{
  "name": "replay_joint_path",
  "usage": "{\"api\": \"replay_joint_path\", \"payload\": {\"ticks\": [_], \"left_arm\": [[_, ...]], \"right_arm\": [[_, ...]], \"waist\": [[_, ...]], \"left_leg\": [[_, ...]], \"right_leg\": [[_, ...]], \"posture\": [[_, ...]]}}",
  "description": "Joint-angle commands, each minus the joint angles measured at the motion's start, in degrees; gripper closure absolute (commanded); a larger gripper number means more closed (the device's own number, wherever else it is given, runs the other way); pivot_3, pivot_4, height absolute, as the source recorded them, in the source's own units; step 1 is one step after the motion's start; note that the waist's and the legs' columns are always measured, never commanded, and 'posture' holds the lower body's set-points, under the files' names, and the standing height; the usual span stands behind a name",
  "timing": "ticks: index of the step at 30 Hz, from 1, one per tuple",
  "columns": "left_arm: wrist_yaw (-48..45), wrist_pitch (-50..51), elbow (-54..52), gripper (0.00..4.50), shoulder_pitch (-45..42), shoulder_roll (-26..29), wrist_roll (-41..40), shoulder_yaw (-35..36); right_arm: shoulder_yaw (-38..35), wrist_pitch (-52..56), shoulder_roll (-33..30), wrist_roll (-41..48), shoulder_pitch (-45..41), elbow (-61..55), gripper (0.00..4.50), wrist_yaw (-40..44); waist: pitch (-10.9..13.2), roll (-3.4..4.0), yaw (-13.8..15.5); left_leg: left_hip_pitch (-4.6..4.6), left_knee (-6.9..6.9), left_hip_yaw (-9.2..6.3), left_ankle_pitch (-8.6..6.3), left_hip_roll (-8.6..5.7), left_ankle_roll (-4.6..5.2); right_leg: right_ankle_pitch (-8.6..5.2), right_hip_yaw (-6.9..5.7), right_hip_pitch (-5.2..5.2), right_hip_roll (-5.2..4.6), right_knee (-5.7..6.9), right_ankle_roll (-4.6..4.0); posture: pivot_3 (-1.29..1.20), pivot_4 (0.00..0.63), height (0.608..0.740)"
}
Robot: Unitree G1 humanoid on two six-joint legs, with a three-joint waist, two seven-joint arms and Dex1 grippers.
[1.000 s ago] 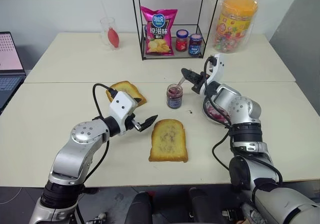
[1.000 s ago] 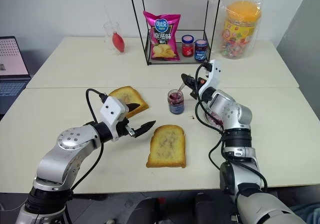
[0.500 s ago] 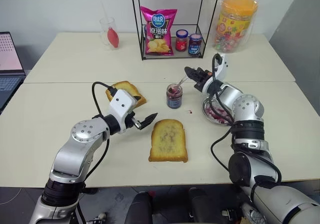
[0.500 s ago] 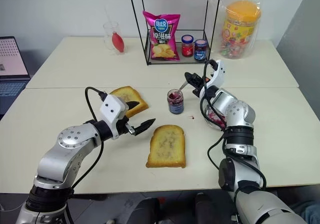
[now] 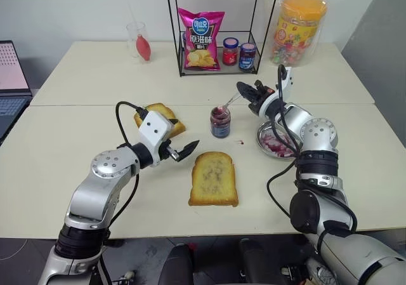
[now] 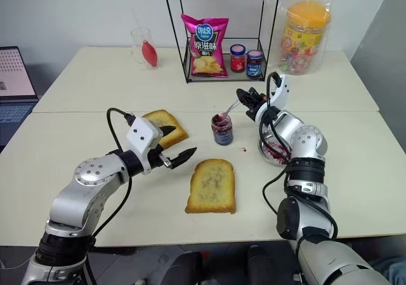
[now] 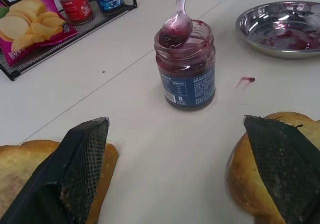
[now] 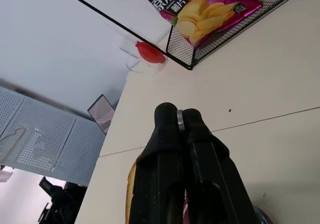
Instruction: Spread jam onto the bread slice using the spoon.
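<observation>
- Far left on tabletop (image 5: 76, 132): clear cup (image 5: 136, 39) with a red object inside.
- Second toast slice (image 5: 155, 117), paler centre, lying flat behind left arm.
- Left gripper (image 5: 185, 150) hovering above tabletop, fingers spread wide, empty; one fingertip near second toast, other near bread slice.
- Bread slice (image 5: 214, 178) flat at front centre, centre greyish-brown, well apart from jam jar.
- Wire rack (image 5: 216, 50) at rear, holding chip bag (image 5: 201, 39), blue-lidded red jar (image 5: 230, 51), blue-lidded jar (image 5: 248, 56).
- Open jam jar (image 5: 221, 122) upright behind bread slice; dark purple-red jam (image 7: 185, 64) inside.
- Spoon (image 7: 177, 22) tilted, stained bowl at jar mouth, handle rising to right gripper.
- Right gripper (image 5: 245, 91) clamped tight on spoon handle.
- Jam spot (image 5: 240, 142) on tabletop beside jar.
- Metal dish (image 5: 276, 139) smeared purple-red, right of jar.
- Candy tub (image 5: 298, 28) at rear right.
</observation>
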Motion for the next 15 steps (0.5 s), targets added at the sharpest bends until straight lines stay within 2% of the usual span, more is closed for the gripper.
{"api": "replay_joint_path", "payload": {"ticks": [1, 15], "left_arm": [[-0.02, -1.6, -0.72, 0.0, -1.01, -0.17, 0.41, 0.19], [-2.0, -2.53, -0.27, 0.0, -0.57, 1.24, -0.65, 1.89]], "right_arm": [[-1.52, 1.12, -1.17, 3.01, -1.42, -2.79, 4.47, -0.5], [-4.45, 6.24, -4.57, 9.73, -1.43, -8.32, 4.47, -3.23]], "waist": [[0.0, 0.0, 0.0], [0.0, 0.0, 0.0]], "left_leg": [[0.0, 0.0, 0.0, 0.0, 0.0, 0.0], [-0.02, 0.0, 0.0, 0.0, 0.0, 0.0]], "right_leg": [[0.0, 0.0, 0.0, 0.0, 0.0, 0.0], [0.0, 0.0, -0.01, 0.0, -0.01, 0.0]], "posture": [[0.0, 0.15, 0.74], [0.0, 0.15, 0.74]]}}
